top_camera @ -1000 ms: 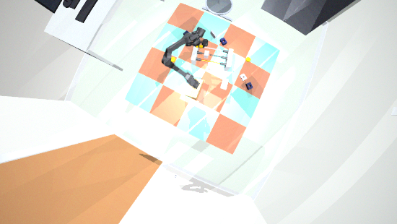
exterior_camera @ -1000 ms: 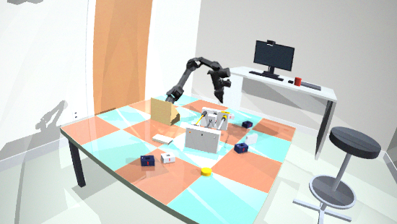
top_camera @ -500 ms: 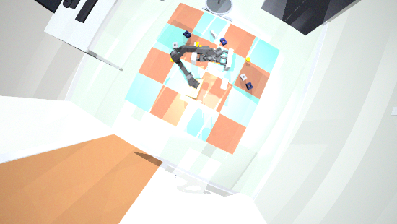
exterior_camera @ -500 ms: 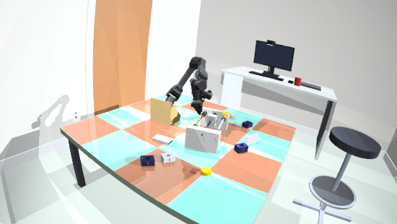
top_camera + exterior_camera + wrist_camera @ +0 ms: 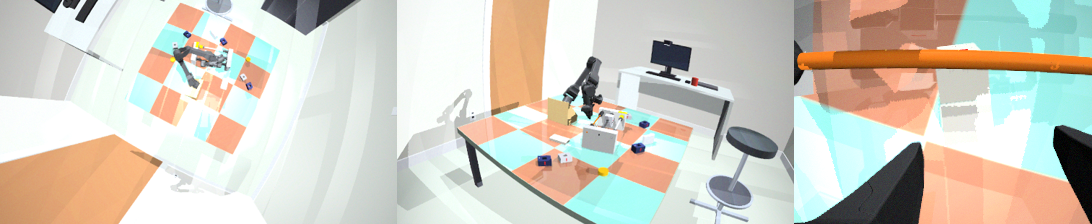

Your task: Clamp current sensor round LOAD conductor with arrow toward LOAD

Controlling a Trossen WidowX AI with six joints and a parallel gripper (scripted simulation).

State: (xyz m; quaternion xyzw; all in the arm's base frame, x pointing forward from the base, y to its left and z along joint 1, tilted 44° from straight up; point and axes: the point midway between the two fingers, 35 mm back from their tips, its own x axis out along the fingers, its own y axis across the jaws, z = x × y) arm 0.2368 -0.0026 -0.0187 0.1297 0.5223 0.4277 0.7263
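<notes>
My gripper [image 5: 988, 143] is open, with nothing between its fingertips. It hangs over the rig's orange-conductor side, and the orange conductor [image 5: 994, 61] [image 5: 597, 119] crosses the wrist view beyond the fingertips. The yellow LOAD marker [image 5: 197, 45] [image 5: 622, 113] is at one end panel; the pale LOAD conductor [image 5: 213, 48] [image 5: 618, 124] runs from there. A white sensor-like block [image 5: 609, 117] is by the middle conductor. White sensors [image 5: 175, 45] [image 5: 243, 76] and blue sensors [image 5: 187, 34] [image 5: 223, 41] [image 5: 249, 86] stand around the rig. Which is open, and their arrow directions, cannot be told.
The rig's white end panels [image 5: 600, 140] [image 5: 229, 58] stand upright. A tan block [image 5: 558, 111] is by the arm's base. A white slab [image 5: 559, 139] [image 5: 224, 84], a small white block [image 5: 648, 139] and yellow discs [image 5: 603, 171] [image 5: 172, 59] are also on the table.
</notes>
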